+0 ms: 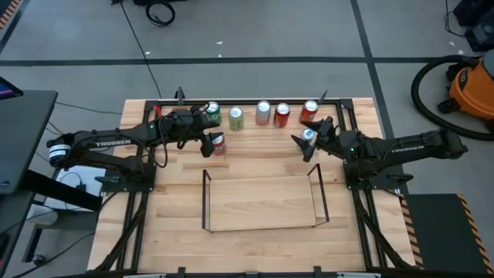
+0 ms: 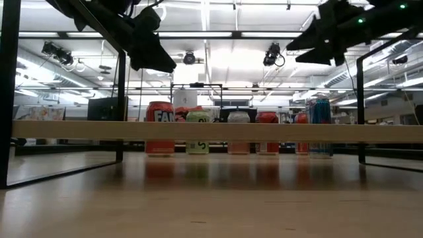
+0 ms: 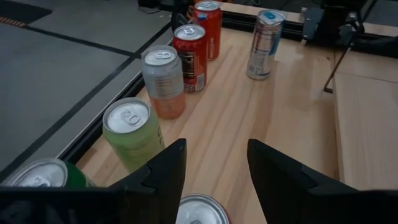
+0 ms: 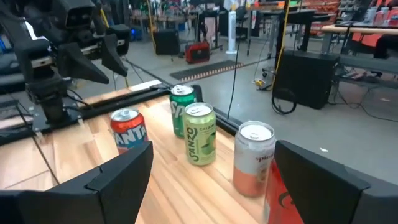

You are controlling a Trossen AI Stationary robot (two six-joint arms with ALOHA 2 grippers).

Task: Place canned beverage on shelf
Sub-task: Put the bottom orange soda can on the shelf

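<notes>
An orange-red Fanta can [image 1: 220,144] stands alone on the table, in front of the row of cans at the far edge. My left gripper [image 1: 208,145] hangs open above it; the can's top [image 3: 202,211] shows below and between the fingers in the left wrist view. A blue and silver can [image 1: 308,136] stands upright at the right. My right gripper [image 1: 303,147] is open above it, well clear of it in the low view [image 2: 317,39]. The shelf [image 1: 262,202], a black rod frame with a pale wood floor, stands empty at the table's middle near side.
Several cans stand in a row along the far edge: a dark green one [image 1: 212,114], a light green one [image 1: 235,117], a silver-pink one [image 1: 263,113] and two red ones [image 1: 282,115] [image 1: 309,110]. A black frame [image 1: 347,104] borders the tabletop.
</notes>
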